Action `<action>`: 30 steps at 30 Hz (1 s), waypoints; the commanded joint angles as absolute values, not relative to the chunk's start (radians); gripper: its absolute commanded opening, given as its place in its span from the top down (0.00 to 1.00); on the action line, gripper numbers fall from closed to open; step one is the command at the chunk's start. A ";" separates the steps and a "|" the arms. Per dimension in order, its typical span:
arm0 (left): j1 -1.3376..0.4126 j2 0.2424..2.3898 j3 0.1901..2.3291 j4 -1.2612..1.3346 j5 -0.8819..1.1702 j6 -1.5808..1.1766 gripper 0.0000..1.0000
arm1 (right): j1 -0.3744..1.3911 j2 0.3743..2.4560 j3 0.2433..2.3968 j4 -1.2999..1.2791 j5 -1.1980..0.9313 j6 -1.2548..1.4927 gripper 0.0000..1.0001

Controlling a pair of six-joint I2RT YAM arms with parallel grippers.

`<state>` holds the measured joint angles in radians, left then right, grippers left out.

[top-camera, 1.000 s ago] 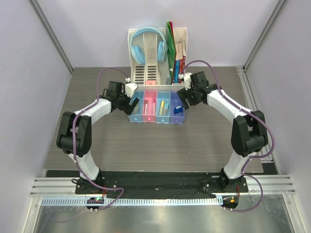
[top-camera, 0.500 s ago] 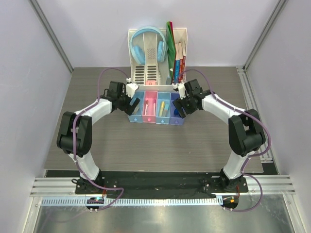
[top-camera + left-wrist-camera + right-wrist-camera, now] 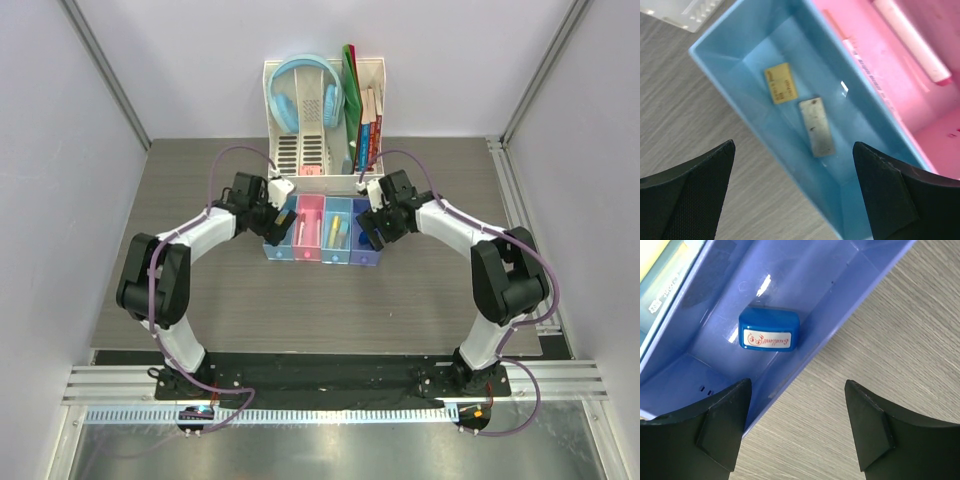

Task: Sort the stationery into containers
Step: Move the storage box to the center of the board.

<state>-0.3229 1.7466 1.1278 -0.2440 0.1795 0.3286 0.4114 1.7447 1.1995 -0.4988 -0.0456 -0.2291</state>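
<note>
— Where do the containers stand?

— On the grey wood-grain table (image 3: pixel 300 310), just in front of the tall white slotted organiser (image 3: pixel 300 155) that carries the light-blue headphones (image 3: pixel 305 95) and some upright books (image 3: pixel 365 115); they are four small rectangular bins of translucent plastic, joined side by side in a row.

— And the left gripper?

— The left gripper (image 3: pixel 793 150) hangs over the blue bin (image 3: pixel 725 70), the leftmost of the row; its jaws are spread wide and grip nothing; one black finger (image 3: pixel 685 195) is over the table beside the bin, the other near the wall shared with the pink bin (image 3: pixel 890 85).

— What lies inside those two?

— On the blue bin's floor, a small flat tan block (image 3: pixel 781 90) and a small flat grey block (image 3: pixel 816 126), just beside each other; whether their corners touch I cannot tell; a long white pen (image 3: pixel 910 42) lies along the pink bin.

— The right gripper?

— The right gripper (image 3: pixel 797 385) hovers at the outer wall of the purple-blue bin (image 3: pixel 815 285), the rightmost; its jaws stand well apart, empty; one finger (image 3: pixel 715 430) is over the bin's inside, the other over the table outside it.

— Anything in there?

— A small rounded blue block (image 3: pixel 769 330) with a white label printed in red, resting on the floor, apart from both fingers.

— The remaining bin?

— The light-blue bin (image 3: pixel 337 250) holds a yellow highlighter (image 3: pixel 333 225) lying lengthwise; what else is in it is too small to tell.
</note>
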 commanded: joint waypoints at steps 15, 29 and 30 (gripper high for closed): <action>-0.413 1.647 1.055 -0.333 0.216 0.308 0.00 | 0.430 1.614 1.146 -0.514 -0.043 -0.230 0.20; -0.425 1.635 1.052 -0.342 0.207 0.316 0.00 | 0.466 1.554 1.078 -0.518 -0.025 -0.225 0.19; -0.423 1.635 1.052 -0.342 0.207 0.316 0.00 | 0.466 1.549 1.075 -0.518 -0.025 -0.225 0.20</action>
